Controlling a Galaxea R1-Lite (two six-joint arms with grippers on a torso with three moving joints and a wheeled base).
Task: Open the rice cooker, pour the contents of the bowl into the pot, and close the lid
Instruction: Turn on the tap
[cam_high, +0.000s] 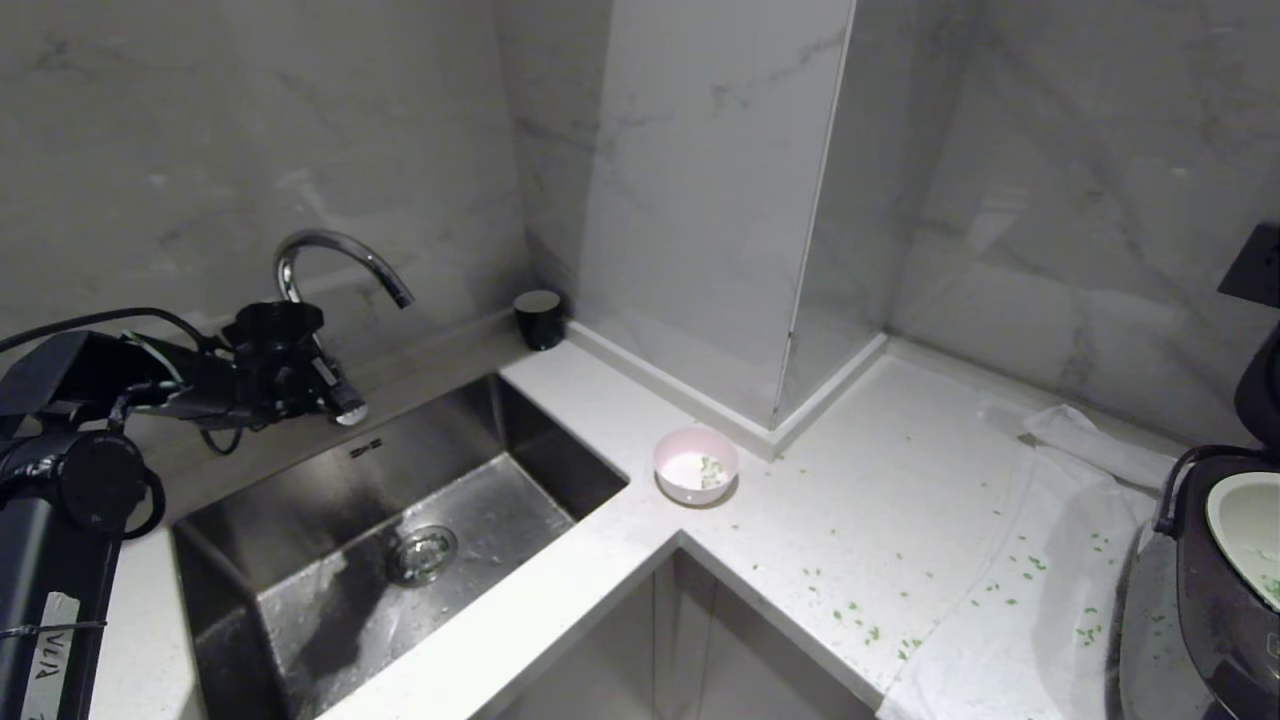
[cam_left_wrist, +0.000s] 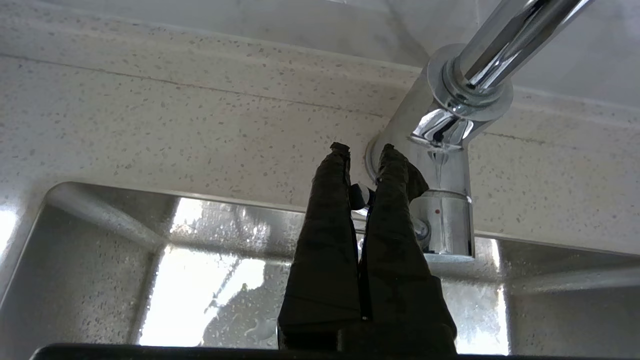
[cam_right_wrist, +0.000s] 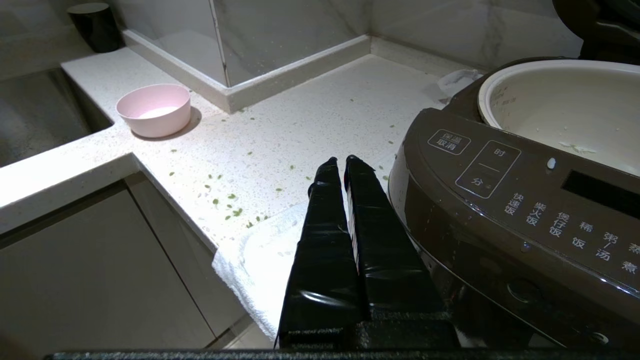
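The rice cooker (cam_high: 1215, 610) stands at the counter's far right with its lid (cam_high: 1262, 385) raised and the off-white pot (cam_high: 1250, 525) showing a few green bits. The pink bowl (cam_high: 696, 465) sits on the counter by the sink corner, holding a little of its green and whitish contents (cam_high: 712, 468). My left gripper (cam_high: 345, 405) is over the sink's back edge, shut on the faucet handle (cam_left_wrist: 357, 195). My right gripper (cam_right_wrist: 345, 161) is shut and empty, hanging over a white towel (cam_right_wrist: 260, 255) just beside the cooker's front panel (cam_right_wrist: 525, 200). It is outside the head view.
A steel sink (cam_high: 300, 520) fills the left side, with a curved chrome faucet (cam_high: 340, 255) behind it. A black cup (cam_high: 538, 318) stands in the corner by a marble pillar (cam_high: 700, 200). Green bits (cam_high: 870, 630) lie scattered across the counter and towel.
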